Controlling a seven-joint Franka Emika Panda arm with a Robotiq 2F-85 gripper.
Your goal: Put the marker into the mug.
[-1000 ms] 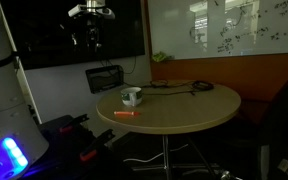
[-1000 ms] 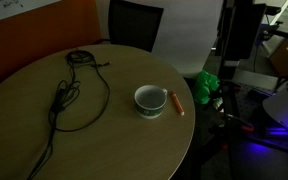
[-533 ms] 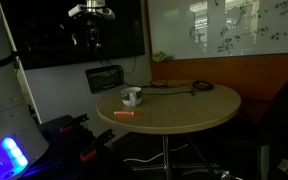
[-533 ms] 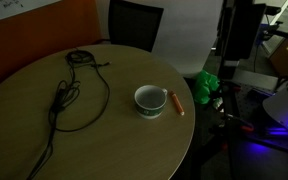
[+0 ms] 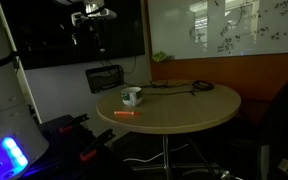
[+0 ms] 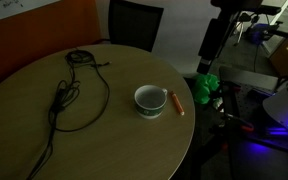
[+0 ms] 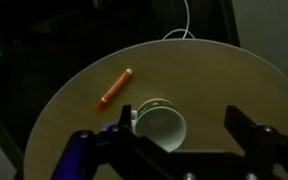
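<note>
The marker [image 7: 112, 90] lies flat on the round table [image 7: 234, 80], upper left of the wrist view, just beside the mug [image 7: 159, 122]. I judge it light, rigid and smooth, so I would grip it mid-barrel, across its width. The gripper [image 7: 179, 140] hangs above with its fingers apart and empty.

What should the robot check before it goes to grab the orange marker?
1. Thin orange-red marker lying free on the round wooden table: ok.
2. Small white mug upright, mouth open: ok.
3. Gripper empty, jaws apart in the wrist view: ok.
4. Gripper down near the marker: not ok, it hangs high above.
5. Dark looped cable apart from the marker: ok.
</note>
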